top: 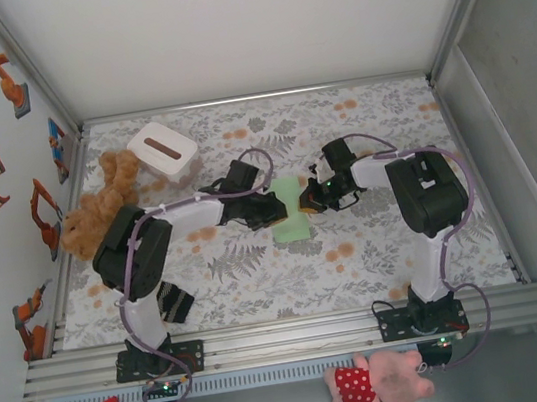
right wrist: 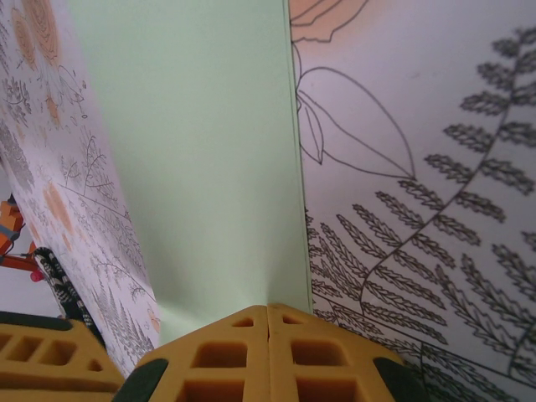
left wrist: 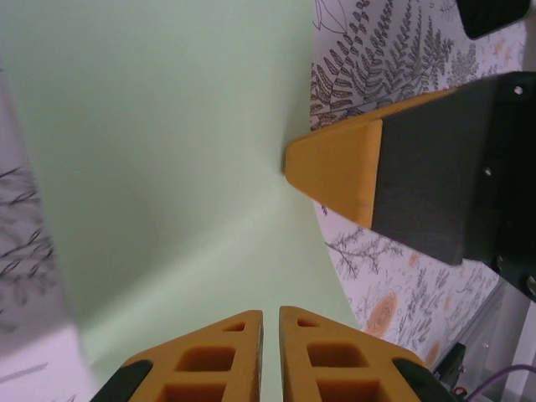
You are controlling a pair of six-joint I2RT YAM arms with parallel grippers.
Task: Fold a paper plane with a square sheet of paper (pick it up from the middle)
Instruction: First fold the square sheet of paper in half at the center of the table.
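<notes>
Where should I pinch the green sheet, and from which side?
At its thin side edges, about midway along, coming in low from left and right: the green sheet is flat paper with nothing to grasp from above. The left gripper is slightly open near one of those edges and the right gripper is shut on the other now.

The square sheet of paper (top: 294,219) (left wrist: 167,151) (right wrist: 201,151) is thin, plain pale green and unmarked. It sits at the middle of the floral-covered desk (top: 261,283). Its left edge is near the slightly open jaws of the left gripper (left wrist: 270,352). Its right edge is nipped in the closed jaws of the right gripper (right wrist: 268,352). It bows rather than lying flat, and a soft crease runs across it.
</notes>
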